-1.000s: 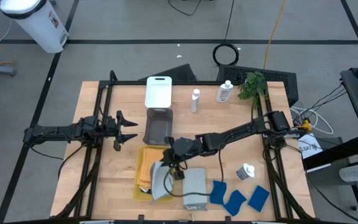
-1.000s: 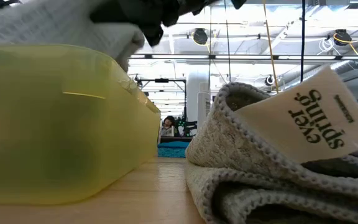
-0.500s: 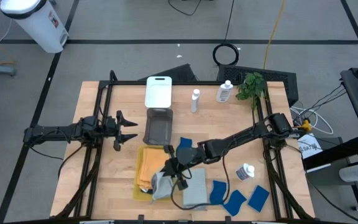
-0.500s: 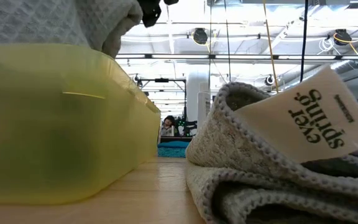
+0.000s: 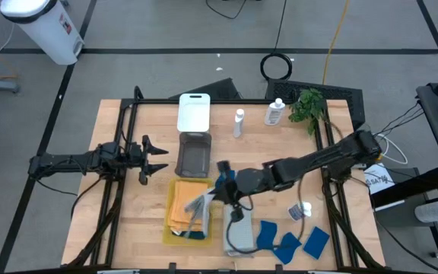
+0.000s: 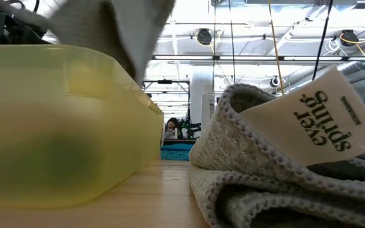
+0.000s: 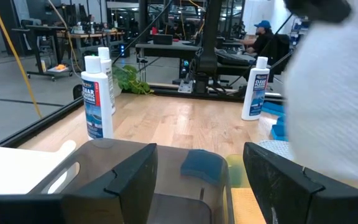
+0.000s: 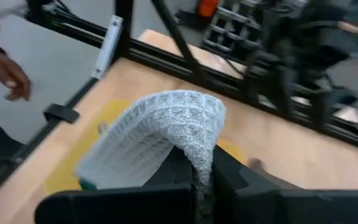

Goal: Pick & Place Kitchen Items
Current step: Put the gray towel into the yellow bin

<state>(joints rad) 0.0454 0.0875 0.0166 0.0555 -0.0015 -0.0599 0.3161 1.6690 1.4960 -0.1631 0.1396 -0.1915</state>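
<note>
The right gripper (image 5: 217,192) is reaching across the tabletop (image 5: 128,221) with its jaws clamped on a pale grey cloth (image 5: 201,205), a waffle-weave piece folded over the fingers and hanging limp above the yellow tray (image 5: 169,226). An orange cloth (image 5: 181,205) and a dark teal cloth (image 5: 192,234) are lying inside that tray. Just beside it, another grey folded cloth (image 5: 239,226) with a paper label is resting on the tabletop, with blue wavy-edged sponges (image 5: 287,242) near it. The left gripper (image 5: 158,159) is waiting near the grey tray (image 5: 194,154), jaws standing open and holding nothing.
</note>
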